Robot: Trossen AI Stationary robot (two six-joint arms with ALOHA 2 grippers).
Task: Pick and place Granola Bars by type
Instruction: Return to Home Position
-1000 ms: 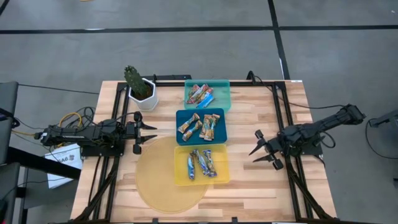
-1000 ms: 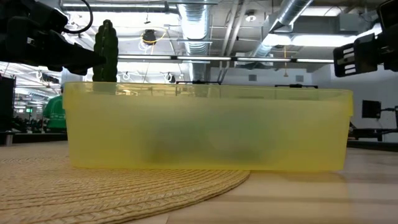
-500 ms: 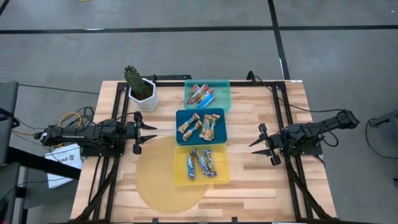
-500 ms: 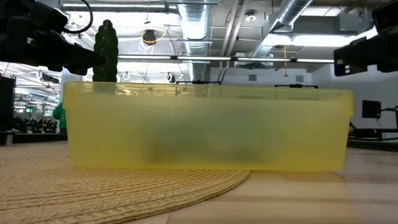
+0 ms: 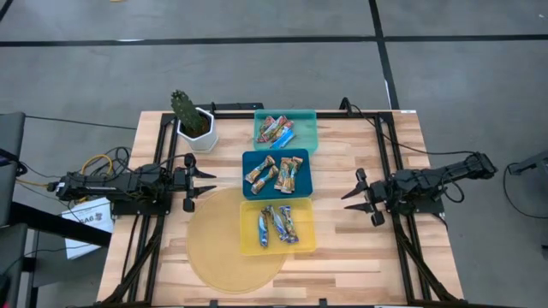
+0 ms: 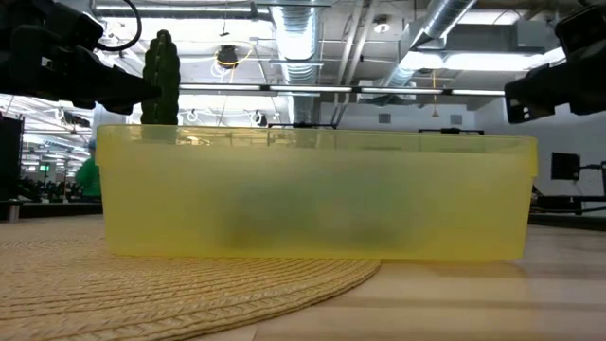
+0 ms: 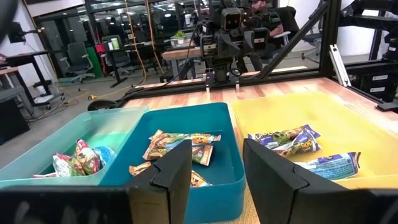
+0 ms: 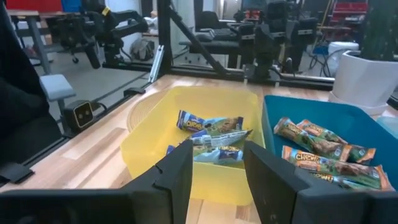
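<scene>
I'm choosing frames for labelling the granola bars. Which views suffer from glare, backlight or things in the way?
Low view: the yellow bin fills the frame, its cloudy wall leaving the contents a dark smudge, bright ceiling lights behind. High view: even light, soft shadows, granola bars plain. Wrist views: fingers of the left gripper and of the right gripper cover each picture's lower part.

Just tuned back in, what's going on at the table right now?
Sorting looks done. The red-multicolour bars lie in the teal tray, the tan-brown bars in the blue tray and the blue-white bars in the yellow tray. I see no bar outside the trays. The left gripper and the right gripper both hang open and empty, one on each side of the trays.
</scene>
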